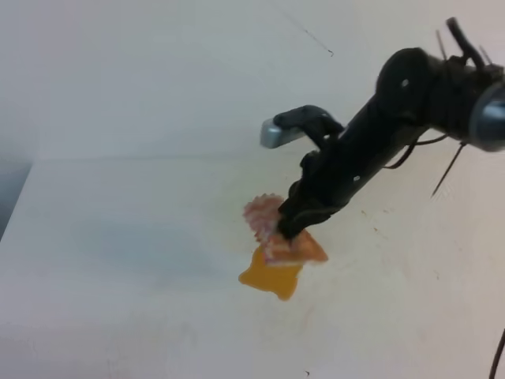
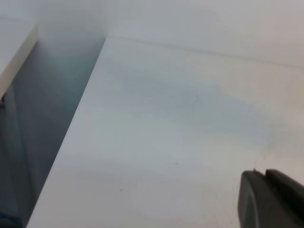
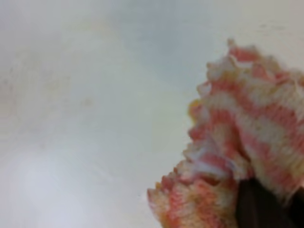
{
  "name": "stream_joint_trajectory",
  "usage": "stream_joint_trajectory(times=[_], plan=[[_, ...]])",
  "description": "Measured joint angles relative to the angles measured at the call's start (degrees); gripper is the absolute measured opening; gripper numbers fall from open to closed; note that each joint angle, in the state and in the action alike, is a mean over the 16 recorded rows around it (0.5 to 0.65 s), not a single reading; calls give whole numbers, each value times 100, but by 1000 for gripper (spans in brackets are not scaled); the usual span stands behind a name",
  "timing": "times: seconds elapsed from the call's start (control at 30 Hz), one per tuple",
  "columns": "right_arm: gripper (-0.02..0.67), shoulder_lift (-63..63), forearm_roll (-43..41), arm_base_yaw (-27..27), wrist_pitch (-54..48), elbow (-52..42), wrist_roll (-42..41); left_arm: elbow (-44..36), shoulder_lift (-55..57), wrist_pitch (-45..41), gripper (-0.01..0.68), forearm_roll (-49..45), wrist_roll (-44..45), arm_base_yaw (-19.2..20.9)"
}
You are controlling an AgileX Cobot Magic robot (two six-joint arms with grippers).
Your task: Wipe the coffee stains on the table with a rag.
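Note:
The rag (image 1: 272,227), a wrinkled pink-and-white striped cloth with an orange-tan stained end, lies on the white table (image 1: 118,237) at its middle. The coffee stains (image 1: 271,276), a glossy orange-yellow puddle, lie just in front of the rag and touch it. My right gripper (image 1: 286,231) reaches down from the right, shut on the rag and pressing it on the table at the puddle's far edge. The right wrist view shows the rag (image 3: 242,142) close up with a dark fingertip (image 3: 259,206) on it. Only a dark finger part (image 2: 270,199) of my left gripper shows, over bare table.
The table's left edge (image 2: 71,137) drops off to a dark gap, with another white surface (image 2: 14,47) beyond it. A pale wall (image 1: 158,71) stands behind the table. A thin cable (image 1: 450,170) hangs from the right arm.

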State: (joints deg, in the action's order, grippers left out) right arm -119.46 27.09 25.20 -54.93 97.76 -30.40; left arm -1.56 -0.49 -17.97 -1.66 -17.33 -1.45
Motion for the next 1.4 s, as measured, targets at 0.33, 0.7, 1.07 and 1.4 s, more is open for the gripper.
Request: stream_joint_trajectory(times=[0.33, 0.7, 1.07, 1.4], plan=[[31, -568, -1201, 1148, 225, 243, 959, 125, 0, -58, -1, 1, 0, 0], [31, -1439, -1874, 1322, -98, 957, 1767, 156, 0, -70, -1, 1, 0, 0], [30, -1643, -1913, 844, -192, 1219, 1913, 156, 0, -70, -1, 1, 0, 0], [30, -1653, -1751, 354, -366, 1219, 1542, 156, -19, -70, -1, 1, 0, 0]])
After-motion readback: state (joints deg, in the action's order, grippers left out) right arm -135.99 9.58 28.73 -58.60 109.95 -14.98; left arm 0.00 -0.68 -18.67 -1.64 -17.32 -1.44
